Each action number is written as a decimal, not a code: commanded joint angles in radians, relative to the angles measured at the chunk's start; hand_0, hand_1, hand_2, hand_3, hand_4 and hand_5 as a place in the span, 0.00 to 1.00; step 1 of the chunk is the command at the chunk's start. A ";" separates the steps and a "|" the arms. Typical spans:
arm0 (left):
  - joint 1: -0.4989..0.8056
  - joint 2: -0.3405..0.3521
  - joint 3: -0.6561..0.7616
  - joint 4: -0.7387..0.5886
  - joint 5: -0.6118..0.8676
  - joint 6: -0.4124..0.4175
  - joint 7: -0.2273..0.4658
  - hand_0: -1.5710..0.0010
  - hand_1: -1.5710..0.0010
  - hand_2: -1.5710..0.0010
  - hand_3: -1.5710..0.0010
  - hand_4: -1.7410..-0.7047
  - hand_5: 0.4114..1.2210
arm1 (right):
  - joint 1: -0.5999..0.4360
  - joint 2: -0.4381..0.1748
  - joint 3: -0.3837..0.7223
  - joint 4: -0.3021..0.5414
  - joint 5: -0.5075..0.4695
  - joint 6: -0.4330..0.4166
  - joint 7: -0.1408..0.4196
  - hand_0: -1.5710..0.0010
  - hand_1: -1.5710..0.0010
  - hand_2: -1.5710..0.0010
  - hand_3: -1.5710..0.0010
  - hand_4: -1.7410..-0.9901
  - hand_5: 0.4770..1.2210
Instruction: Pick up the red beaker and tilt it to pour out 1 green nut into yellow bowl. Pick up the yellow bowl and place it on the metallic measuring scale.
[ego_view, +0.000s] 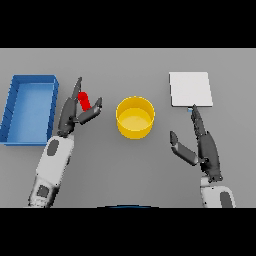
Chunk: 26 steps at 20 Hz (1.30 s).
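Observation:
The red beaker (85, 101) stands left of the yellow bowl (135, 118), between the fingers and thumb of my left hand (68, 120). The fingers rise along its left side and the thumb reaches out on its right; whether they touch it I cannot tell. The bowl sits at the table's middle and looks empty; no green nut shows. At the far right lies the flat, pale measuring scale (190, 89). My right hand (206, 146) is open just below the scale, fingertips near its front edge, thumb spread toward the bowl.
A blue tray (11, 111) with raised walls lies at the left edge, close beside my left arm. Grey tabletop (130, 170) stretches in front of the bowl, between both arms.

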<state>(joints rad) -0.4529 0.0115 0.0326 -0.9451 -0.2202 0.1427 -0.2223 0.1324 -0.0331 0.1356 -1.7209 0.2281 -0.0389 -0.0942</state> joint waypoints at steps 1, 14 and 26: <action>-0.020 -0.003 0.006 0.027 0.002 0.002 -0.006 1.00 1.00 1.00 1.00 0.46 0.32 | 0.013 0.005 0.005 -0.003 0.003 -0.002 -0.021 1.00 1.00 1.00 1.00 0.63 0.29; -0.127 -0.035 0.069 0.193 0.012 0.062 -0.169 0.21 0.20 0.20 0.29 0.16 0.85 | -0.011 0.009 0.005 -0.008 0.014 -0.016 0.000 1.00 1.00 1.00 1.00 0.68 0.28; -0.168 0.057 -0.052 0.044 -0.091 0.064 -0.035 0.01 0.01 0.01 0.02 0.01 0.89 | -0.005 -0.007 0.015 0.015 0.080 -0.048 -0.043 1.00 1.00 1.00 1.00 0.85 0.24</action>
<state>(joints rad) -0.6211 0.0682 -0.0188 -0.9011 -0.3092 0.2053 -0.2600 0.1273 -0.0401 0.1504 -1.7063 0.3084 -0.0864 -0.1374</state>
